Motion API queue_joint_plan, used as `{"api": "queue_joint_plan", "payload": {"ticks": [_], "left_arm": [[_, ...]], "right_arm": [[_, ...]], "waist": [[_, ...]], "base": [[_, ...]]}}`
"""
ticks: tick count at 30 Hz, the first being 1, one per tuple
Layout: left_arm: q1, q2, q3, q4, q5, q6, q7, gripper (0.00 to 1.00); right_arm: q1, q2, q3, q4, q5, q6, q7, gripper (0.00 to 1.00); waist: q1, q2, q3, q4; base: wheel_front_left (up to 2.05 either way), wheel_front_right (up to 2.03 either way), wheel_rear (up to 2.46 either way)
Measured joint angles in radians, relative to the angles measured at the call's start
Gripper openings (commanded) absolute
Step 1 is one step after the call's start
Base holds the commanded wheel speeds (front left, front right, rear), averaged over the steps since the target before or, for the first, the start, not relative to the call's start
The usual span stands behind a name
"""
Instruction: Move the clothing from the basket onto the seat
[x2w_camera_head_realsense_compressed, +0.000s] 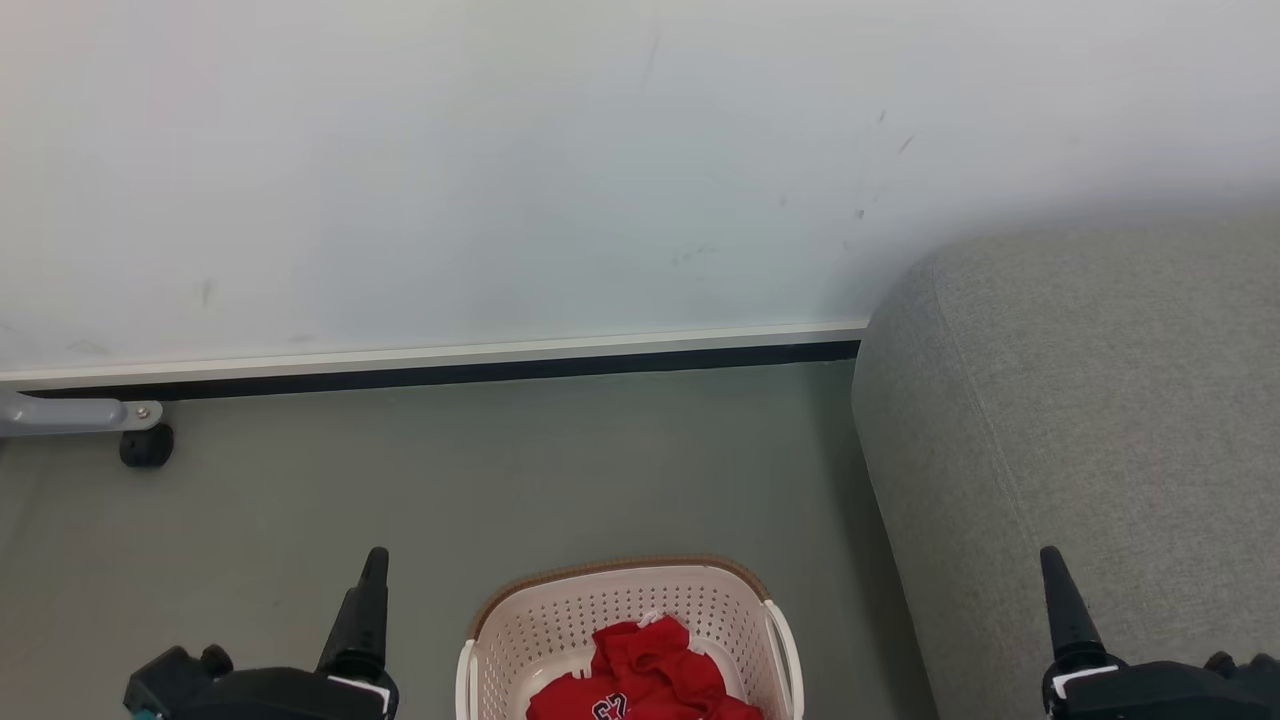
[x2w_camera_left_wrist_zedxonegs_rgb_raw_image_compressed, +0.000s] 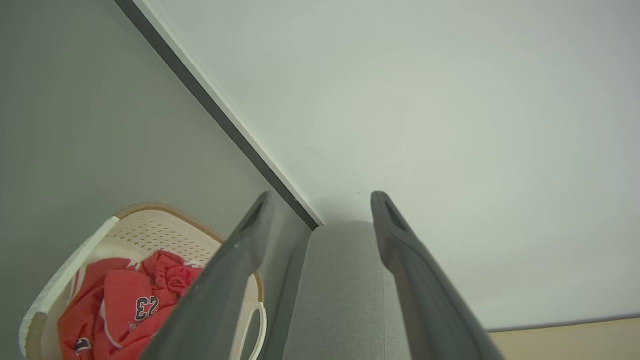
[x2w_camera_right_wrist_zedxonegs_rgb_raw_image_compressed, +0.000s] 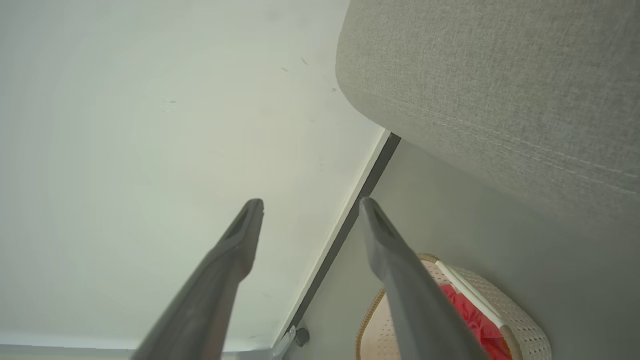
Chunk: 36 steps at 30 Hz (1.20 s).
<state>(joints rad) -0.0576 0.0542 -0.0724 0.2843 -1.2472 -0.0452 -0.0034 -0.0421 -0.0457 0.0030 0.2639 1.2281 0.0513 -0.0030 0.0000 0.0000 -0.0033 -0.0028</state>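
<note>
On the floor (x2w_camera_head_realsense_compressed: 400, 480) between the two arms, the basket (x2w_camera_head_realsense_compressed: 620, 605) holds the clothing (x2w_camera_head_realsense_compressed: 650, 665), a red heap with a numbered jersey uppermost. The seat (x2w_camera_head_realsense_compressed: 1100, 420) rises just to its right, with no garment on the part shown. The left end effector (x2w_camera_left_wrist_zedxonegs_rgb_raw_image_compressed: 322, 200) and right end effector (x2w_camera_right_wrist_zedxonegs_rgb_raw_image_compressed: 310, 202) are spread wide and empty, either side of the basket. Step in hand, as judged: the first reach, not yet begun. The next move calls for a descent inside the rim onto the heap. Open floor runs ahead to the wall (x2w_camera_head_realsense_compressed: 500, 180). The seat's rounded edge stands near the basket's right handle (x2w_camera_head_realsense_compressed: 785, 640); a caster (x2w_camera_head_realsense_compressed: 147, 445) sits well apart at left.
</note>
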Motion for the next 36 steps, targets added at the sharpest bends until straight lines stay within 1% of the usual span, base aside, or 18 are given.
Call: {"api": "queue_joint_plan", "payload": {"ticks": [11, 13, 36], "left_arm": [[-0.002, 0.018, -0.051, -0.016, 0.202, 0.029, -0.036, 1.00], [-0.002, 0.020, -0.058, -0.022, 0.224, 0.033, -0.044, 1.00], [0.004, 0.031, -0.083, -0.065, 0.565, 0.088, -0.123, 1.00]], "right_arm": [[-0.003, -0.024, 0.070, -0.007, -0.184, -0.028, -0.038, 1.00], [-0.004, -0.027, 0.078, -0.009, -0.213, -0.035, -0.044, 1.00], [-0.010, -0.051, 0.172, -0.040, -0.528, -0.088, -0.123, 1.00]], "waist": [[0.0000, 0.0000, -0.001, -0.002], [0.0000, 0.0000, -0.001, -0.002], [0.0000, 0.0000, -0.001, -0.009]], "base": [[0.00, 0.00, 0.00], [0.00, 0.00, 0.00], [0.00, 0.00, 0.00]]}}
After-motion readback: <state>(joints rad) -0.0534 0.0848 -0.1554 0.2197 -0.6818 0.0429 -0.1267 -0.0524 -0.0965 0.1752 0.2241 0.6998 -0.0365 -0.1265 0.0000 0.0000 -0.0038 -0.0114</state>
